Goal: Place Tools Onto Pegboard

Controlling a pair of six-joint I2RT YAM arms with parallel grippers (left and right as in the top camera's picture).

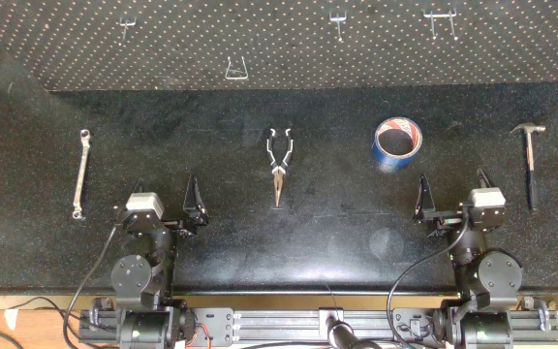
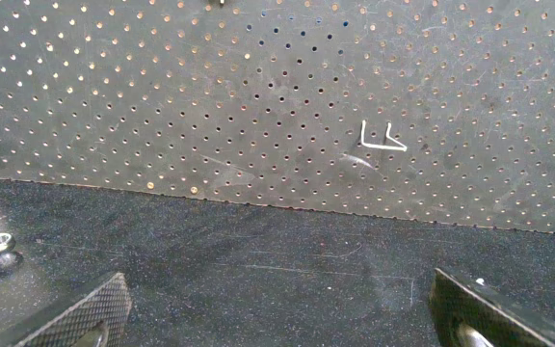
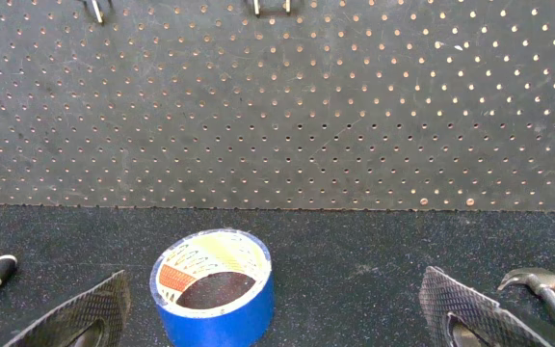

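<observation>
Wrench [image 1: 81, 174], pliers [image 1: 279, 165], tape [image 1: 396, 142] and hammer [image 1: 530, 165] lie unpicked on the counter [image 1: 211, 145], left tool [image 1: 165, 197] and right tool [image 1: 451, 197] both released, so a first grasp seems due.

I'm seeing the pegboard [image 1: 289, 44] looking matt black, scuffed and scratched, with bright wire-metal hooks [image 2: 383, 140]. Desk [image 1: 337, 223] is showing a black matt covering, slightly rough. Wrench [image 1: 81, 174] is reading as polished bare metal. Pliers [image 1: 279, 163]: metal nose, black-and-white grips looking like plastic. Tape roll [image 3: 215, 289] is shining glossy blue. Hammer [image 1: 529, 160]: bright metal head, dark handle. Right hand [image 3: 276, 318] pads [image 3: 85, 310] are showing black cross-hatched texture.
</observation>
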